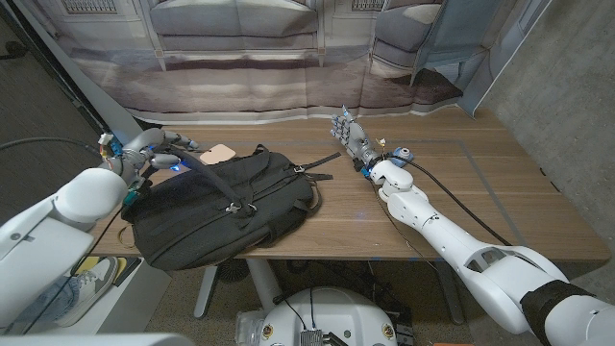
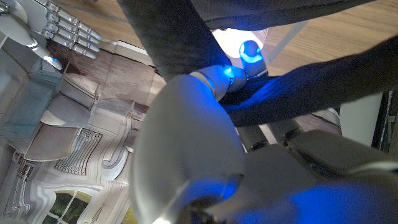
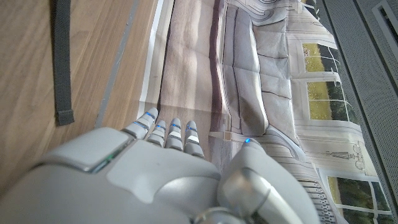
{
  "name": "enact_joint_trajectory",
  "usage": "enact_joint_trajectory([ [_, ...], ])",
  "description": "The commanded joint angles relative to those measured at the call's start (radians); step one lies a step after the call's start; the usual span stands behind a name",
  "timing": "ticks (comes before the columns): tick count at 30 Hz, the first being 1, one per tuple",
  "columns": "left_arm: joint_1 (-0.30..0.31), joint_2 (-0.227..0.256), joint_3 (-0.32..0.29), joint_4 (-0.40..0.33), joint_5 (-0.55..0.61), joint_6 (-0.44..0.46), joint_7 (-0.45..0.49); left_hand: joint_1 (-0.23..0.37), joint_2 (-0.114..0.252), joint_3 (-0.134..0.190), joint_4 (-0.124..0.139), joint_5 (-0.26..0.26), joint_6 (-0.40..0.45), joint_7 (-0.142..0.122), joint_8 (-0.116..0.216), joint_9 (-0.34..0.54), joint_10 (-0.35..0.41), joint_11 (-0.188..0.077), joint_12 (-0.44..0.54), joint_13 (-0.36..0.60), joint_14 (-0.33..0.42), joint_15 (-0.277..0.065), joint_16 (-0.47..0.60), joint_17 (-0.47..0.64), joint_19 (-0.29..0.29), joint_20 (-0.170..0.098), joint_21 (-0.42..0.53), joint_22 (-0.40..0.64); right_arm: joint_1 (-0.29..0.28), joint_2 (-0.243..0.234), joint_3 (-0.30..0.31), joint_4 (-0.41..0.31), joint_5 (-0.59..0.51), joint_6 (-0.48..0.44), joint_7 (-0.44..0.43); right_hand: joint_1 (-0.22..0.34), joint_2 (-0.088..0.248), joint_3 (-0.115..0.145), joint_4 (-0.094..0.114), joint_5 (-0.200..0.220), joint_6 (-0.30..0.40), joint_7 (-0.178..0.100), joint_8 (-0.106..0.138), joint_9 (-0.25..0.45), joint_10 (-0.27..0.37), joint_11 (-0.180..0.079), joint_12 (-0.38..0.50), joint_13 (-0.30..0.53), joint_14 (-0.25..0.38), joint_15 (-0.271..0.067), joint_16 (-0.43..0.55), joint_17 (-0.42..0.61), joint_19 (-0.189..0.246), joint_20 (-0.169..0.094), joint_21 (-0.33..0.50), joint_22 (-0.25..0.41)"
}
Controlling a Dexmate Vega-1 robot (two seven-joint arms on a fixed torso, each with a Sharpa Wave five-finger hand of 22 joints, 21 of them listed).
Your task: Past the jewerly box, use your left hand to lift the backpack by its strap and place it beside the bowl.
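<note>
Currently: black backpack (image 1: 223, 205) on table (image 1: 480, 192); left hand (image 1: 154, 152) grips its strap (image 2: 186, 43); right hand (image 1: 351, 135) upright, holding nothing, fingers straight.

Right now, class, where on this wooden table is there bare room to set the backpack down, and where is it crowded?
Bare wood lies on the table beyond the right hand, out to the right edge, and in the near strip between the backpack and the right arm. The left end is crowded: the backpack fills it, the left hand is at its strap, and a tan object sits just behind.
</note>
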Motion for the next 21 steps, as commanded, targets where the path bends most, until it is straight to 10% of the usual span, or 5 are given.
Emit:
enact_joint_trajectory([
  [1, -0.015, 0.024, 0.032, 0.053, -0.039, -0.026, 0.02, 0.0, 0.014, -0.002, 0.001, -0.003, 0.008, -0.008, -0.001, -0.001, 0.0, -0.002, -0.002, 0.003, 0.01, -0.053, -0.004, -0.003, -0.006, -0.132, -0.006, 0.002, -0.006, -0.004, -0.002, -0.012, -0.004, -0.008, -0.011, 0.005, 0.002, -0.005, 0.0, -0.006, 0.006, -0.002, -0.005, 0.001, -0.004, 0.004, 0.002, 0.005, 0.0, 0.002, 0.0, 0.003, 0.005, -0.007, 0.001, 0.004],
  [14, -0.005, 0.042, 0.04, 0.07, -0.057, -0.041, 0.052, -0.041, 0.014, -0.026, 0.024, -0.024, 0.011, -0.016, 0.0, -0.003, -0.02, -0.01, -0.027, -0.01, 0.013, -0.063, -0.027, -0.039, -0.033, -0.117, -0.018, 0.0, -0.011, -0.004, -0.003, -0.02, -0.004, -0.015, -0.021, 0.005, 0.003, -0.006, 0.001, -0.006, 0.006, -0.003, -0.006, 0.001, -0.003, 0.004, 0.002, 0.005, 0.001, 0.003, 0.001, 0.003, 0.005, -0.007, 0.001, 0.004],
  [21, 0.009, 0.057, 0.026, 0.051, -0.054, -0.015, 0.048, -0.25, -0.02, -0.082, 0.101, -0.096, -0.005, -0.051, -0.004, -0.018, -0.075, -0.034, -0.082, -0.064, -0.061, -0.029, -0.159, -0.17, -0.128, -0.017, -0.076, -0.004, -0.015, -0.006, -0.004, -0.026, -0.005, -0.016, -0.023, 0.006, 0.003, -0.006, 0.001, -0.006, 0.006, -0.002, -0.005, 0.001, -0.003, 0.003, 0.002, 0.005, 0.0, 0.003, 0.0, 0.003, 0.005, -0.007, 0.001, 0.004],
])
